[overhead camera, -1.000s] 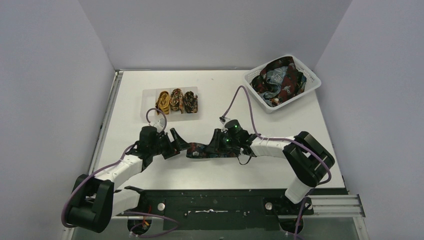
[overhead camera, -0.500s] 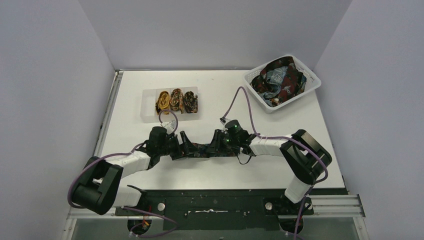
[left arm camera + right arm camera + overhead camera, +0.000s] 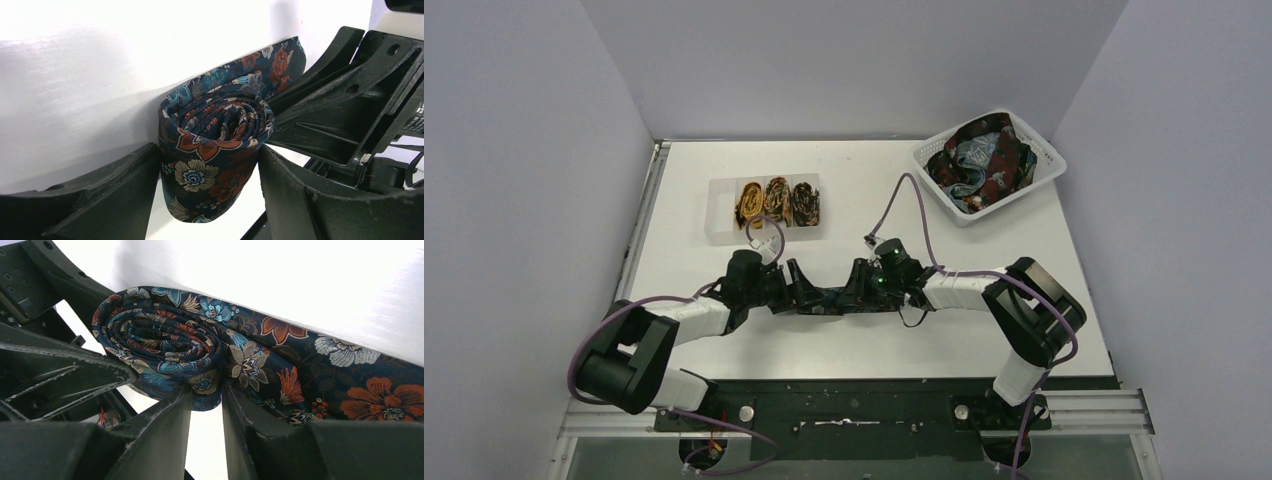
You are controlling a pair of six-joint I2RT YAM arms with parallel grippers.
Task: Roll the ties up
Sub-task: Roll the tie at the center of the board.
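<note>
Where both arms meet at near-centre of table, L gripper has jaws pressed on both sides of coiled end of navy floral tie. R gripper pinches same coil's edge, jaws nearly together; flat tail lies beside R fingers. White top shows near & far. Purple cable arcs far of R wrist. Far-left: clear tray w/ 3 rolled ties. Far-right corner: white basket of loose ties.
</note>
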